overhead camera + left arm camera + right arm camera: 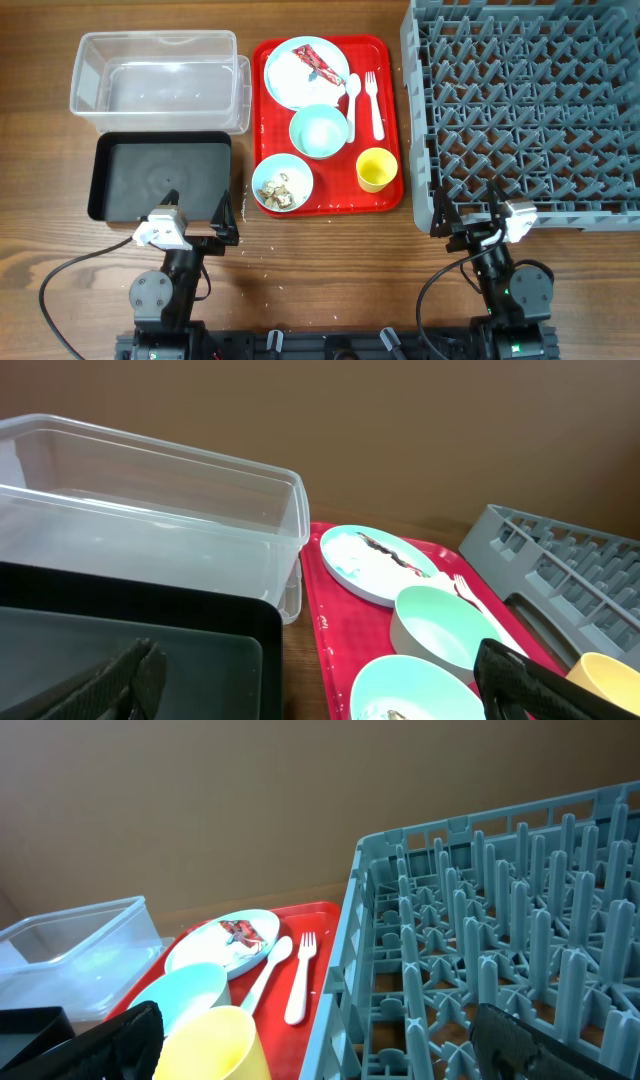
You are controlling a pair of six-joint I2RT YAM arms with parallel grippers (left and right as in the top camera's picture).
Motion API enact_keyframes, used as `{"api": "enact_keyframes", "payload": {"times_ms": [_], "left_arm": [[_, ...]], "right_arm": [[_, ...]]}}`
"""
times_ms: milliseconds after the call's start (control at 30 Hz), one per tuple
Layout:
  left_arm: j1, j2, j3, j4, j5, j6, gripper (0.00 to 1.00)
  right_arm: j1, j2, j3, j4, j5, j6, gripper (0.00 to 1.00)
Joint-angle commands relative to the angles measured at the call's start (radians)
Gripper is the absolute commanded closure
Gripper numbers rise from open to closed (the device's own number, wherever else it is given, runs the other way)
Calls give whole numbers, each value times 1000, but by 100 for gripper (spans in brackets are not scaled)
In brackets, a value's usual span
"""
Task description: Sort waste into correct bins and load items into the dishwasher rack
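As the overhead view records, my left pincer [196,207] stands released, fingers spread wide and grasping nothing, over the near edge of the shallow black rectangular tray [150,175]. My right pincer [467,207] is likewise released and grasps nothing. It is poised at the near-left corner of the large square grey plastic dishwasher rack [530,100].

Bins: the clear plastic rectangular tub [160,85] stands just beyond the black tray, both on the left of the table.

The flat red serving tray [385,60] lies between the bins and the rack, and every task item is on it.
- Far end: the round light-blue plate [272,75], bearing the crumpled red wrapper [318,62] and crumpled white tissue [292,68].
- Right of the plate: the white plastic spoon [352,100] and white plastic fork [375,100] lie side by side.
- Centre: one light-blue bowl [319,131], upright.
- Near-left corner: the second light-blue bowl [300,168], holding the food scraps [280,186] of white grains with brown bits.
- Near-right corner: the small yellow cup [377,169], upright.

In each wrist view my dark fingers [130,675] sit at the lower corners of the frame, well apart.
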Motion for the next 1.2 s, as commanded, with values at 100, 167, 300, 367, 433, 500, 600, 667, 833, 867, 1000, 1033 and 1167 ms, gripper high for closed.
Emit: {"api": "enact_keyframes", "payload": {"times_ms": [100,167,300,367,433,500,600,667,833,867,1000,1033,1167], "left_arm": [[10,-11,-7,-2,-6,-5,0],[10,-11,-7,-2,-6,-6,0],[10,-11,-7,-2,-6,-6,0],[10,-11,-7,-2,-6,-5,0],[10,-11,-7,-2,-6,-6,0],[10,-11,-7,-2,-6,-5,0],[10,-11,-7,-2,-6,-5,0],[10,-11,-7,-2,-6,-6,0],[10,-11,-7,-2,-6,-5,0],[10,-11,-7,-2,-6,-6,0],[10,-11,-7,-2,-6,-6,0],[10,-11,-7,-2,-6,-5,0],[10,-11,-7,4,-18,-5,0]], "right_arm": [[6,4,-1,3,14,4,0],[6,4,-1,3,14,4,0],[6,4,-1,3,14,5,0],[6,4,-1,3,14,5,0],[6,4,-1,3,14,5,0],[6,4,-1,3,14,5,0],[6,4,-1,3,14,5,0],[6,5,-1,-1,53,-74,0],[6,5,-1,-1,74,-136,0],[6,5,-1,-1,74,-137,0],[6,5,-1,14,77,-136,0],[6,5,-1,19,75,-134,0],[6,6,-1,-2,73,-102,0]]}}
